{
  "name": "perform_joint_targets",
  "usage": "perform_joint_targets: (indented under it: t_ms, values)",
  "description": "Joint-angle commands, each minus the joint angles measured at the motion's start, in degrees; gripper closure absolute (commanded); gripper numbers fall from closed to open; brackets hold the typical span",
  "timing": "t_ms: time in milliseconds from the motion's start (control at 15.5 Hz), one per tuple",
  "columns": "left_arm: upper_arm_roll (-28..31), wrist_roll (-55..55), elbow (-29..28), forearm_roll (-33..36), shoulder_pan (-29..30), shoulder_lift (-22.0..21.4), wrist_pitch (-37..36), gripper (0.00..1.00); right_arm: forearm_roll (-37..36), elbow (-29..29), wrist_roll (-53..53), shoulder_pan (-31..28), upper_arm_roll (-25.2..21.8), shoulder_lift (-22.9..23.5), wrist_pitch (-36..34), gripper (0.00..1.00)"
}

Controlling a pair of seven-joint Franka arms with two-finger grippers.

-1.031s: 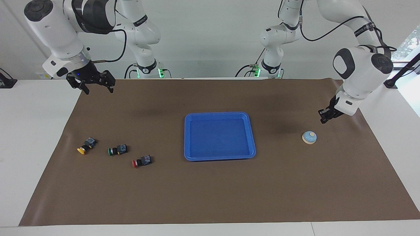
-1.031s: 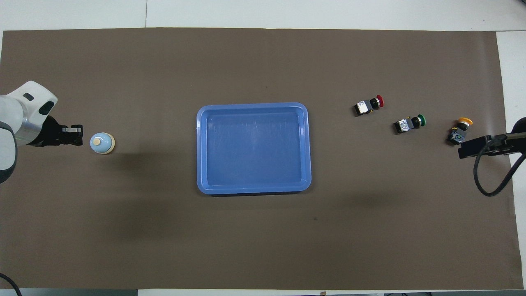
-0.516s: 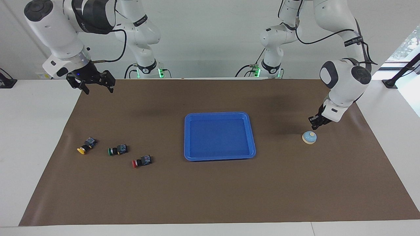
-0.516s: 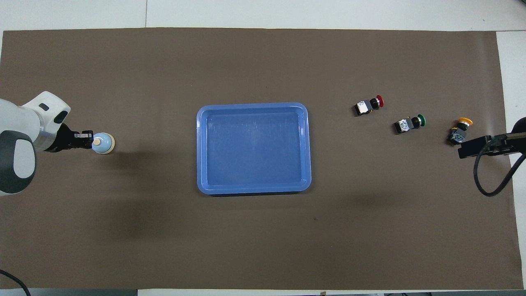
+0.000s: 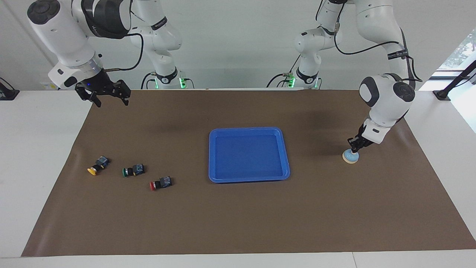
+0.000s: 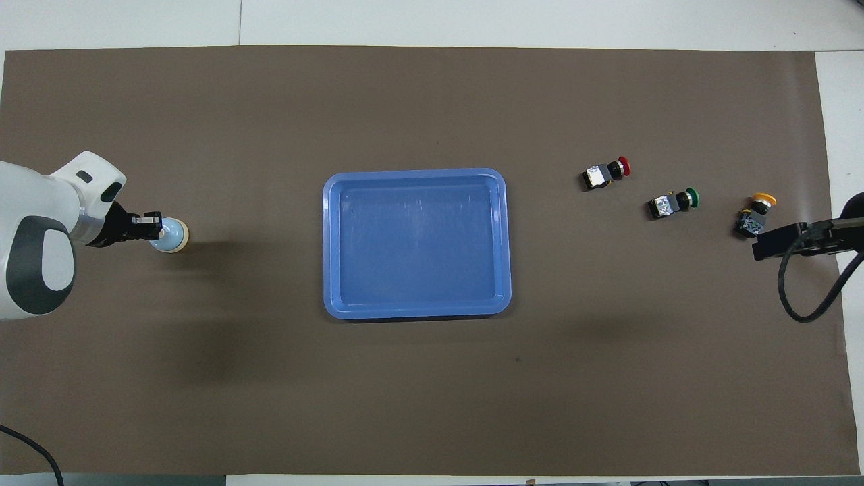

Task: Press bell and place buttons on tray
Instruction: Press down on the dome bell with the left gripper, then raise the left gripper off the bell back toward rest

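The light-blue bell [image 5: 350, 158] sits on the mat toward the left arm's end of the table; it also shows in the overhead view [image 6: 177, 234]. My left gripper [image 5: 353, 148] is shut, tips down on top of the bell, hiding its knob. The blue tray [image 5: 248, 129] lies empty mid-table, also seen from overhead [image 6: 415, 173]. The yellow button [image 5: 96, 166], green button [image 5: 133, 170] and red button [image 5: 160, 183] lie on the mat toward the right arm's end. My right gripper [image 5: 111, 100] waits open and empty in the air over the mat's end.
A brown mat [image 5: 238, 216] covers most of the white table. A black cable [image 6: 810, 307] of the right arm hangs over the mat's end beside the yellow button [image 6: 757, 214].
My left gripper has moved from beside the bell to over it and come down onto its top. The right arm, the buttons and the tray have not moved.
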Motion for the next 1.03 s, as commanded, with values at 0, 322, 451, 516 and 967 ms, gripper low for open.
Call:
perform_joint_targets:
  t_ms: [0,322,451,516,967]
  values:
    - [0.1,-0.2,-1.2,-0.3,0.0,2.0,3.9,1.0,0.6,-1.2,-1.2,-0.6,0.3,-1.3,-0.2,0.0]
    - [0.1,-0.2,5.5,-0.3,-0.6,2.7,-5.5,1.0,0.6,-1.2,-1.2,-0.6,0.3,-1.3,-0.2,0.0]
    - [0.1,-0.1,11.0,-0.2,-0.5,2.1,-13.9,1.0,0.6,-1.2,-1.2,-0.6,0.3,-1.3,-0.2,0.0]
    - [0.0,-0.2,13.7,-0.2,-0.6,1.9,-17.6,1.0,0.6,-1.2,-1.2,-0.6,0.3,-1.3,-0.2,0.0]
    - [-0.4,-0.7,17.1,-0.2,-1.9,-3.5,-25.7,0.0,0.6,-1.2,-1.2,-0.6,0.3,-1.3,-0.2,0.0]
